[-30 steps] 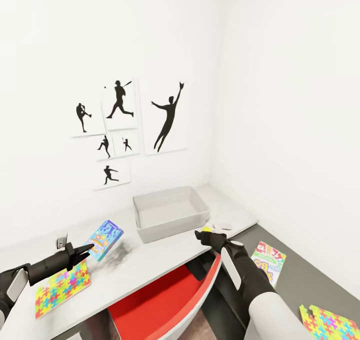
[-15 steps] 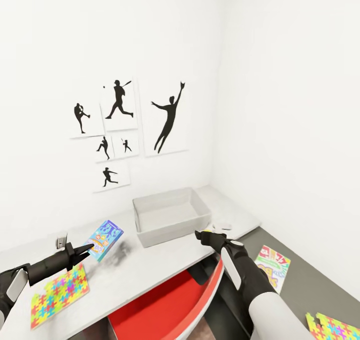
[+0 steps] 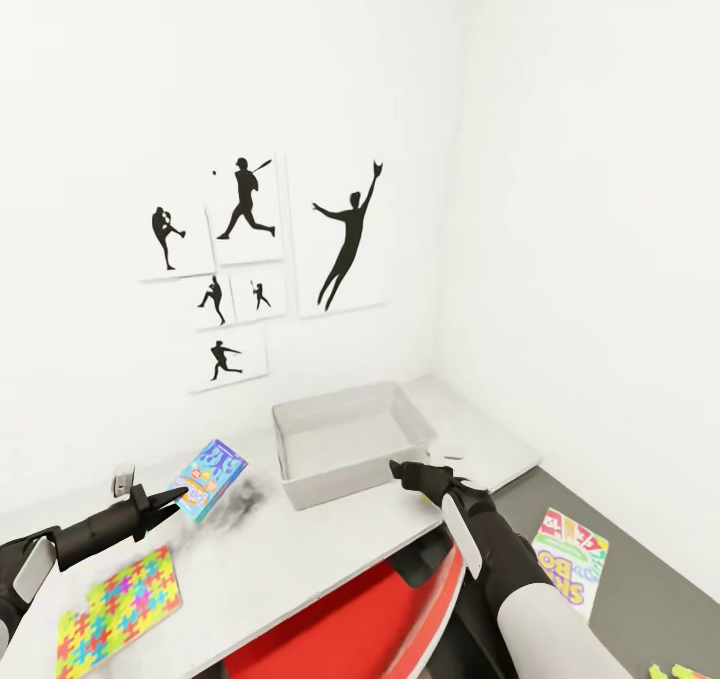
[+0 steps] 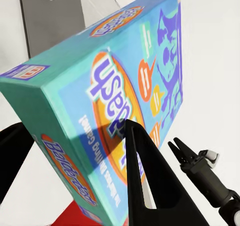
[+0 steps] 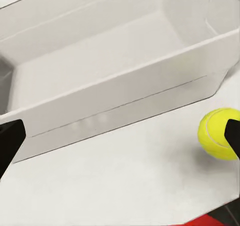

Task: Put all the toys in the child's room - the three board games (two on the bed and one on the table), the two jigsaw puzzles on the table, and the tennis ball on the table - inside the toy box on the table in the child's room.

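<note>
The blue cartoon board game [image 3: 209,477] hangs tilted just above the table [image 3: 300,544], and my left gripper [image 3: 172,499] is shut on its near edge; the left wrist view has the box [image 4: 115,91] wedged between the two black fingers [image 4: 142,176]. The grey toy box [image 3: 350,437] stands at the back of the table, nothing visible inside. My right gripper [image 3: 405,471] hovers open at the box's front wall. In the right wrist view the tennis ball [image 5: 217,134] lies on the table beside one finger, in front of the toy box [image 5: 115,66]. A jigsaw puzzle [image 3: 120,604] lies flat near the table's left front.
A white-red-yellow board game [image 3: 570,556] lies on the lower dark grey cabinet [image 3: 640,579] to the right. A red chair [image 3: 350,609] sits tucked under the table's front edge. A small white object [image 3: 446,451] rests by the toy box's right corner. Walls close off the back and right.
The whole view has shifted, so the camera moved; the toy box now sits closer to my right gripper. Both arms keep their pose, the left still holding the blue game.
</note>
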Controlling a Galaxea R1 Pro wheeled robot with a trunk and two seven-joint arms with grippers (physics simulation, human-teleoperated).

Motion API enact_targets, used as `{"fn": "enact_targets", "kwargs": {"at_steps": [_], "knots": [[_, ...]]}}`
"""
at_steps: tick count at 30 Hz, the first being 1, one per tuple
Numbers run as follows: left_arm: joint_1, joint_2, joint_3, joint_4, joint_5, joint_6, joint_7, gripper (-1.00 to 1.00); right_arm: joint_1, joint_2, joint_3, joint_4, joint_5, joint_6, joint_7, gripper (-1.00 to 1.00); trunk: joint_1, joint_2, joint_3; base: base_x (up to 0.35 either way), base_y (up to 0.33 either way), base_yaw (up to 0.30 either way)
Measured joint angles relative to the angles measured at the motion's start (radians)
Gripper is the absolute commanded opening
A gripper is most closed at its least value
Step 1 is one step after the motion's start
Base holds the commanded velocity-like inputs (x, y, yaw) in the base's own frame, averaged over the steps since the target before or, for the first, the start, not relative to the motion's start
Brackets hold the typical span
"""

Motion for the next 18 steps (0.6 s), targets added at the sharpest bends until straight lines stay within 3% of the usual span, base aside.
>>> {"fn": "enact_targets", "kwargs": {"at_steps": [18], "knots": [[0.000, 0.000, 0.000, 0.000, 0.000, 0.000, -0.001, -1.00, 0.000, 0.000, -0.001, 0.000, 0.000, 0.000, 0.000, 1.00, 0.000, 0.000, 0.000, 0.082, 0.001, 0.003]]}}
